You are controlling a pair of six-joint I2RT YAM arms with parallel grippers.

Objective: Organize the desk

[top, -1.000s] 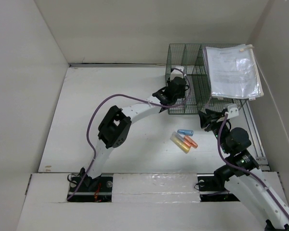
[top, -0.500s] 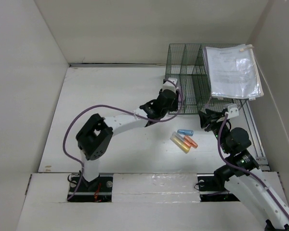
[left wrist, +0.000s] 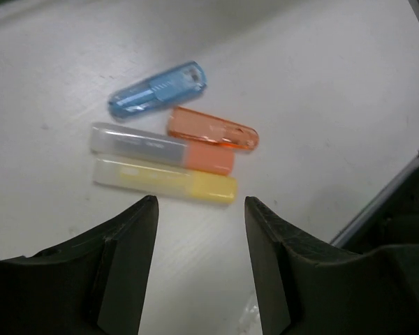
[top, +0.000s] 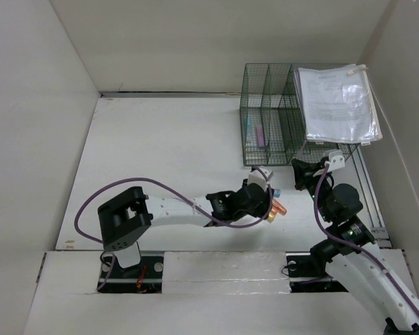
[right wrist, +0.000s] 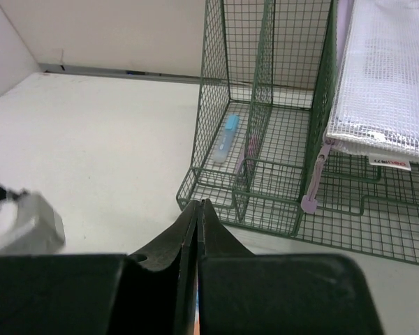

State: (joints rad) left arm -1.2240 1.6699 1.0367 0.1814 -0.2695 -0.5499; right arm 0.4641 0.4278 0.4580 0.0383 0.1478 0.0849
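Four markers (left wrist: 164, 150) beneath left end effector (left wrist: 199, 209)

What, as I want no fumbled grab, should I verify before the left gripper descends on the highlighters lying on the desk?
1. Left gripper open: ok.
2. Yellow translucent plastic highlighter just ahead of its jaws: ok.
3. Finger room beside it: not ok; the grey-and-orange highlighter lies tight alongside.
4. Right gripper shut, away from the pick: ok.
5. Space left in the dark green wire-mesh organizer: ok.
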